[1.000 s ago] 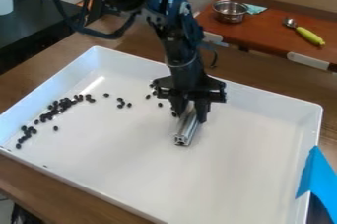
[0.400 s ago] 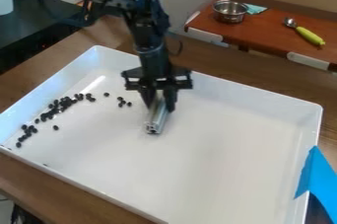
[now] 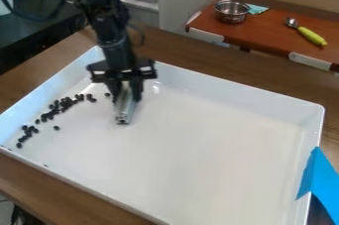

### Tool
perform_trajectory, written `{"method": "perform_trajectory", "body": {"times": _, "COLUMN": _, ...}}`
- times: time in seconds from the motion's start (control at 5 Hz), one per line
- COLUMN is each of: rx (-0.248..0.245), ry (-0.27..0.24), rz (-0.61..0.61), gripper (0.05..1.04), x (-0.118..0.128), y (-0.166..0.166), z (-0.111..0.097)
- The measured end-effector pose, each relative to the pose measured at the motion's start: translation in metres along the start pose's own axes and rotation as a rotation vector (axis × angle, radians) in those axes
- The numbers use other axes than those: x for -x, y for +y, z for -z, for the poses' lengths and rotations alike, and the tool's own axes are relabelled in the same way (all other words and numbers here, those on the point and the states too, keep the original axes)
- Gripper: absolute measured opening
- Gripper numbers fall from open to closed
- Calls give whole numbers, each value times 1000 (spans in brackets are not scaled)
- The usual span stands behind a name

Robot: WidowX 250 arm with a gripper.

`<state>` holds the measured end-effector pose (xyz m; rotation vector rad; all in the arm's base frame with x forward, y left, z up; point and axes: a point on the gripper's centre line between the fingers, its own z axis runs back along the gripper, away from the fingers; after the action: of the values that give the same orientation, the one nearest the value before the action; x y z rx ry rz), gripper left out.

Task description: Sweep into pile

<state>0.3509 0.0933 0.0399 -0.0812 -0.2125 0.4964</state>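
The gripper (image 3: pixel 126 95) is clamped on a metal bar (image 3: pixel 124 110), which is held in the upper-left part of the white tray (image 3: pixel 218 154); the black beans (image 3: pixel 58 107) lie scattered in a loose band along the tray's left side, left of the bar; blue tape (image 3: pixel 317 177) adheres at the tray's right edge.

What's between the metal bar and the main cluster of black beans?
One stray bean on the white tray, seen in the camera view.

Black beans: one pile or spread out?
Spread out. The black beans form a loose, broken band along the picture-left side of the tray, with strays off it.
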Motion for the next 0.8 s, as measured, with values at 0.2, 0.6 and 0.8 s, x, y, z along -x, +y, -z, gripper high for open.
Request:
{"method": "perform_trajectory", "body": {"times": 0.2, "rx": -2, "ry": -4, "rz": -9, "gripper": 392, "x": -3, "y": 12, "z": -2}}
{"method": "perform_trajectory", "body": {"times": 0.6, "rx": -14, "ry": 25, "rz": -96, "gripper": 392, "x": 14, "y": 37, "z": -8}}
{"method": "perform_trajectory", "body": {"times": 0.8, "rx": -11, "ry": 18, "rz": -77, "gripper": 392, "x": 26, "y": 46, "z": -12}}
